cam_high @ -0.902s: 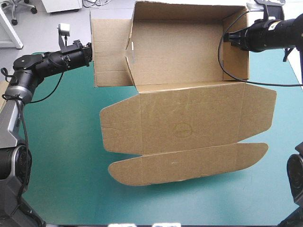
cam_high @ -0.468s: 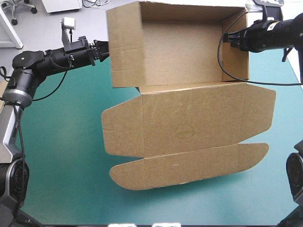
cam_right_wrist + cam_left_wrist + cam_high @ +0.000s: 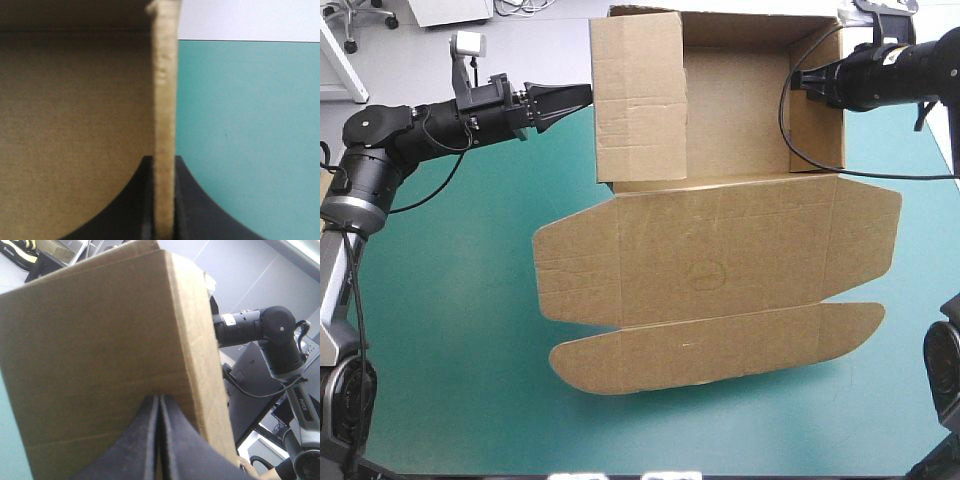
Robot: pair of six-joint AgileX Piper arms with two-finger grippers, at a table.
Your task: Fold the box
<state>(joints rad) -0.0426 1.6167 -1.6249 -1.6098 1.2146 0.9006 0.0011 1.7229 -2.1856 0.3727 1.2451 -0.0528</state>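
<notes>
Box count: I see one box (image 3: 720, 260), brown, a single cut sheet.
Box place: it lies on the teal-green table (image 3: 450, 330). Its tray end is at the far edge and its lid lies flat toward me.
Box walls: I count three raised around the tray floor, namely far, left and right. The left wall (image 3: 640, 100) leans in over the floor, its outer face up.
Box lid: one broad panel with two rounded ears, one on each side. One long rounded flap (image 3: 720, 345) runs along its near edge.
Gripper count: two, each with two black fingers.
Left gripper (image 3: 582, 93): it is just left of the box. My wrist view shows the fingers pressed together in one pointed arch, with nothing between them. The tip is against the outer face of the left wall.
Right gripper (image 3: 798, 80): it is at the box's right wall (image 3: 817, 100). The jaws are clamped on that wall. In my wrist view the board's cut edge stands between the fingers, with the box interior on one side and table on the other.
Writing: one faint oval mark (image 3: 705, 272) sits mid-lid. I can read nothing in it, and I find no brand or label on the box.
</notes>
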